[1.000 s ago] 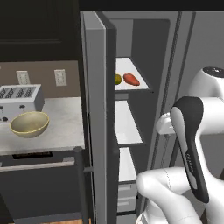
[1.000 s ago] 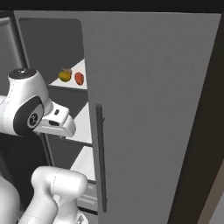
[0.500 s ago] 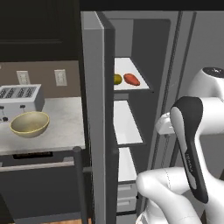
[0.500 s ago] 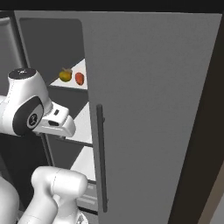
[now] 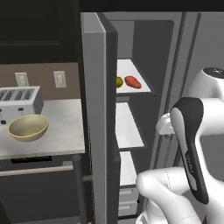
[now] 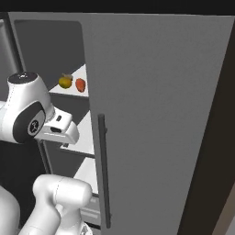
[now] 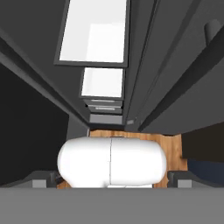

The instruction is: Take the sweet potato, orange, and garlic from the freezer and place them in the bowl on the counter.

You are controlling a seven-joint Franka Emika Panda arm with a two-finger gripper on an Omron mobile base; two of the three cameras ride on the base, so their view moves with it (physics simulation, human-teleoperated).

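The freezer (image 5: 131, 48) stands open, its long door (image 5: 98, 109) swung out toward me. On its upper white shelf the yellow-olive orange (image 5: 119, 82) lies beside the reddish sweet potato (image 5: 133, 82); both also show as the orange (image 6: 65, 81) and the sweet potato (image 6: 80, 84). The garlic is out of view. A pale yellow bowl (image 5: 28, 127) sits on the marbled counter (image 5: 61, 131), left of the freezer. My gripper (image 7: 112, 179) is open and holds nothing. It points down along the lower shelves (image 7: 103, 82) and grey drawers, well below the fruit shelf.
A silver toaster (image 5: 18, 99) stands behind the bowl against the wall. The fridge's closed right door (image 6: 160, 114) with its long dark handle (image 6: 103, 170) fills the right side. Wooden floor (image 7: 131, 134) shows under the drawers.
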